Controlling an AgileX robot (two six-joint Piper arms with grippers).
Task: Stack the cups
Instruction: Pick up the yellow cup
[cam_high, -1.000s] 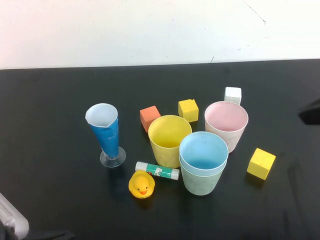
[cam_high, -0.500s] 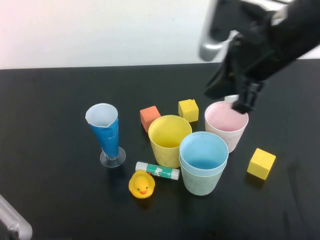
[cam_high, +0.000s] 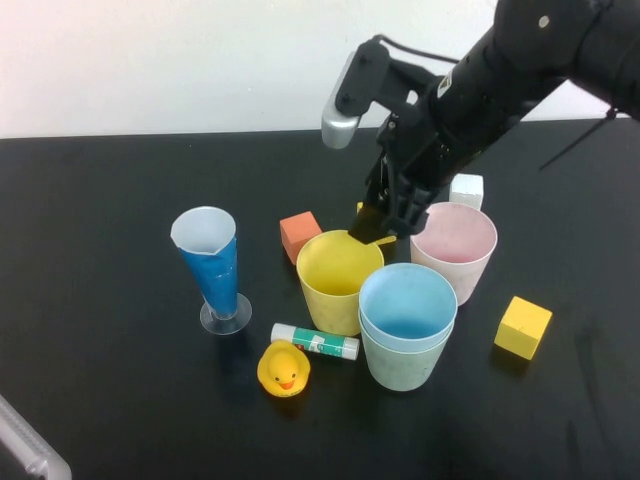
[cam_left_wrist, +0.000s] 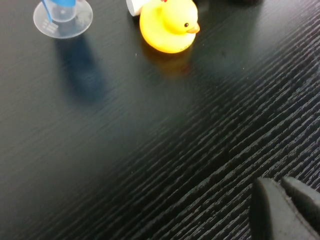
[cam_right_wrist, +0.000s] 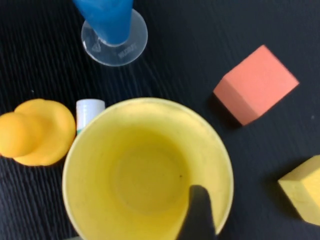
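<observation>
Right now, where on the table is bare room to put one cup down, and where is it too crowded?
Bare table lies left of the cone glass, and also right of the yellow block. The middle is crowded: yellow cup, blue cup nested in the green cup, pink cup, duck. The right hand is at the yellow cup's rim; the left hand waits near the front left corner.

high view looks down; both wrist views share the duck (cam_left_wrist: 169, 25).
</observation>
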